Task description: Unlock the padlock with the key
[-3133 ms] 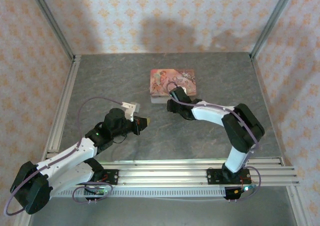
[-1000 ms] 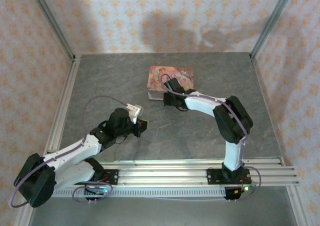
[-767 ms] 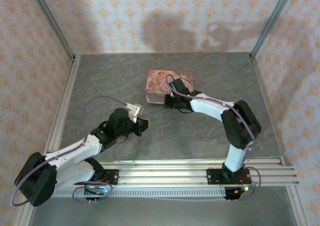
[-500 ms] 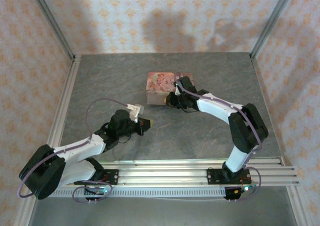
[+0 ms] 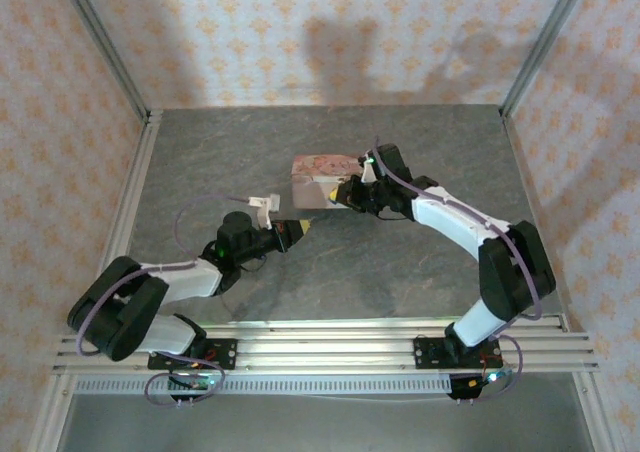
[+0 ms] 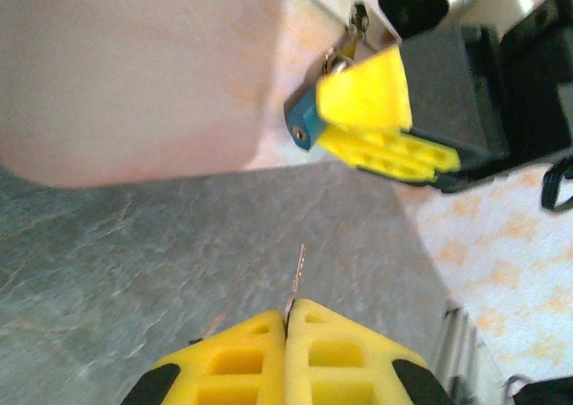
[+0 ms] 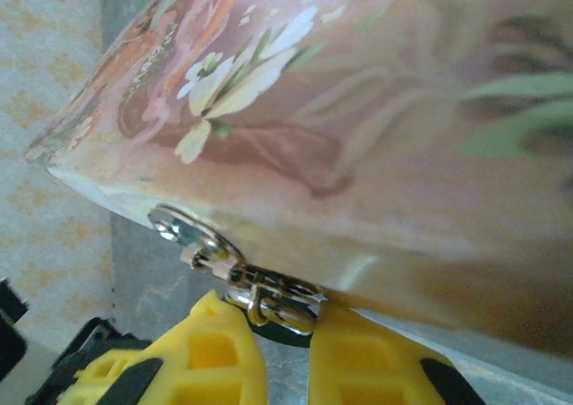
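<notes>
The padlock is a small teal block whose silvery shackle hangs from the hasp of the pink floral tin. My right gripper is shut on the padlock, one yellow finger on each side of its body. In the overhead view, that right gripper sits at the tin's front right corner. My left gripper is shut on the key. The key's thin blade sticks forward toward the padlock, with a gap of bare table between them. From above, the left gripper is held well above the table, just in front of the tin.
The tin is tipped, its front edge raised off the grey stone-look table. Aluminium rails run along the near edge, and patterned walls close the other three sides.
My right arm has stretched out and swung its elbow right, tipping the tin and pulling it slightly left. My left gripper has moved forward and right, closer to the tin, and the arm now lies lower.
</notes>
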You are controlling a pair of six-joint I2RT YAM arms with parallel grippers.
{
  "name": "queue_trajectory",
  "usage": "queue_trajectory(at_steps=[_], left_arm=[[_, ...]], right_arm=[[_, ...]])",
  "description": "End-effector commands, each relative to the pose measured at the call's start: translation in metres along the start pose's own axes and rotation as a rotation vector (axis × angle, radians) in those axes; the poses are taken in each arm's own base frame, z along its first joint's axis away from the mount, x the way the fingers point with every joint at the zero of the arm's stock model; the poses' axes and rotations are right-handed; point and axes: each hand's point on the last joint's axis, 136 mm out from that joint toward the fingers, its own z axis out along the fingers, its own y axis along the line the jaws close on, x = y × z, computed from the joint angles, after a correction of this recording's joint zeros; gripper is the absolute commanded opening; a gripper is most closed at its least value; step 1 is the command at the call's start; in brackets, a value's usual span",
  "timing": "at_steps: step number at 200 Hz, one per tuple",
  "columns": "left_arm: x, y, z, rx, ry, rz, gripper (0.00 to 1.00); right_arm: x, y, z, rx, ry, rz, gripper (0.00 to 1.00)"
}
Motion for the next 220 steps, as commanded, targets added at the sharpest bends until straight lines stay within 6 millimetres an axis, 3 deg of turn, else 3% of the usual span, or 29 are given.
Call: queue_trajectory(at_steps=[1,51,137,166,220], left_arm=[[-0.026,-0.031,0.002,0.154,-0.077,-0.03,0.0],[-0.034,-0.037,0.009,0.173,-0.079,-0.031,0.0],[-0.033,-0.027,0.03,0.201,-0.073,-0.138,0.0],[-0.023,-0.012,0.033,0.118,-0.034,-0.129,0.0],[-0.002,0.01,0.01,-0.07,0.043,-0.041,0.0]], right_arm=[[-0.009,0.03,-0.023,-0.124,-0.041,-0.008,0.0],[-0.01,0.032,-0.033,-0.148,-0.054,0.002,0.0],[-0.01,0.023,-0.022,-0.148,-0.06,0.036,0.0],[-0.007,0.002,-0.013,-0.087,-0.066,0.028,0.0],[0.011,-0.053,0.018,0.02,-0.06,0.005,0.0]])
